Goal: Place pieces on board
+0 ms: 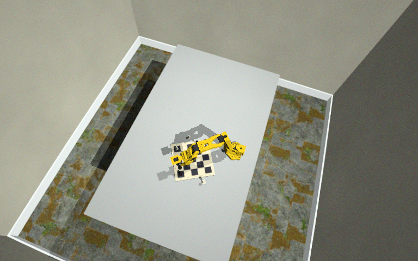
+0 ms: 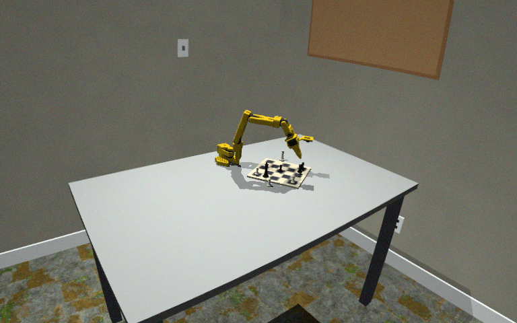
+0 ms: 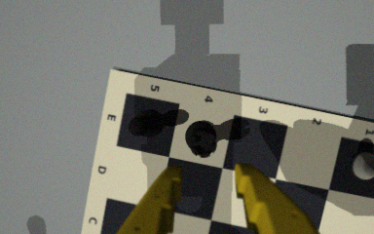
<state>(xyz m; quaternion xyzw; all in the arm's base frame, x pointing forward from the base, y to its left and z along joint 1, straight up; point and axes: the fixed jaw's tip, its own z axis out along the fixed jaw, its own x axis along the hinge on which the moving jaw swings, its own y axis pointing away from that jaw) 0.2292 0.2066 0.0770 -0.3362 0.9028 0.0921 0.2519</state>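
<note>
My gripper (image 3: 207,169) (image 2: 299,157) is slightly open and empty, raised above the board (image 1: 186,178) (image 2: 283,183) (image 3: 104,146). The black rook (image 3: 201,138) (image 2: 300,170) (image 1: 179,167) stands upright on E4, ahead of the fingertips in the wrist view. The black pawn (image 2: 280,167) stands upright near the board's middle, apparently on C3; the arm hides it in the top view. The white queen (image 1: 202,181) (image 2: 282,155) stands on the table beside the row-5 edge. The white pawn (image 1: 188,136) (image 2: 269,182) stands on the table beside the row-1 edge.
A black piece (image 3: 146,122) stands on E5, beside the rook. A white piece (image 1: 177,148) (image 2: 293,180) (image 3: 364,166) stands on E1. A tall black piece (image 2: 266,170) and a small white piece (image 2: 257,171) stand near the board's A side. The arm covers part of the board in the top view.
</note>
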